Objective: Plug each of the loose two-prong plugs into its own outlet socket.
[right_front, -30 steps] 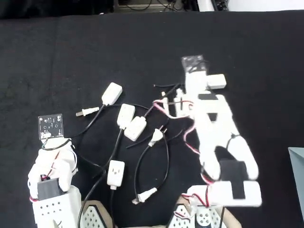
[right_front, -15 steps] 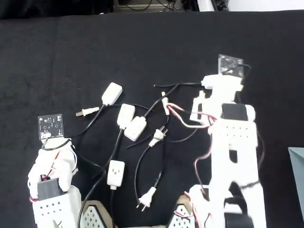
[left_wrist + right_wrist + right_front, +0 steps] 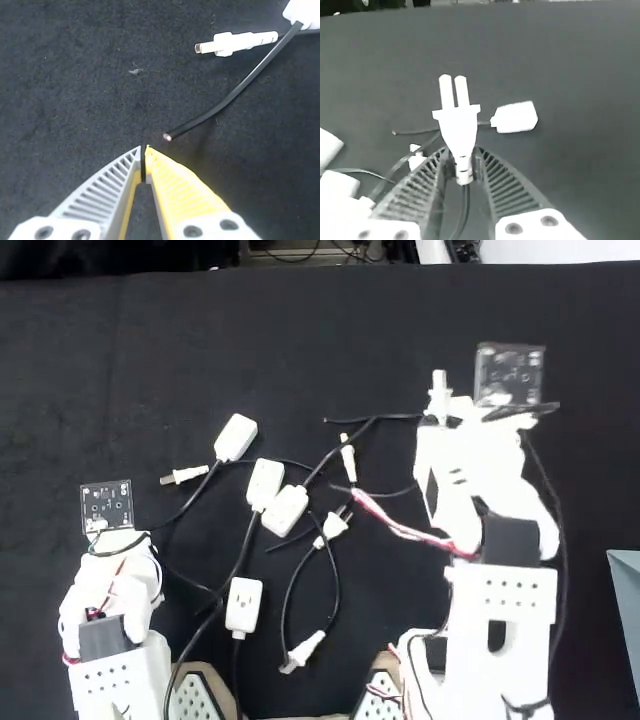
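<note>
Two arms are being logged at a table under black cloth (image 3: 150,350). Right gripper (image 3: 461,154): a plug (image 3: 456,117) is being gripped by its body between the fingers, prongs pointing away from the wrist and free of any socket, its cord trailing back between the fingers. Just past it in the right wrist view a socket (image 3: 515,117) is being seen flat on the cloth, apart from the prongs, with a thin cable (image 3: 417,131) leading off it. In the high view the right arm (image 3: 480,480) is being seen at the right side, its gripper to the right of the cable tangle. Left gripper (image 3: 144,150): the jaws are being held pressed together with nothing between them, over bare cloth; whether the tips touch it cannot be told. Near the tips a cut cable end (image 3: 167,136) is being noted, and farther off plug P1 (image 3: 235,42) on its side. In the high view the left arm (image 3: 110,610) is being seen at the near left corner. Four sockets are being counted in the tangle: S1 (image 3: 236,437) farthest back, S2 (image 3: 265,483) and S3 (image 3: 285,510) just beside each other in the middle, S4 (image 3: 244,604) nearest the arm bases. Three more plugs are being counted loose on the cloth: P2 (image 3: 347,455) right of S2, P3 (image 3: 333,528) near S3, P4 (image 3: 303,650) right of S4.
</note>
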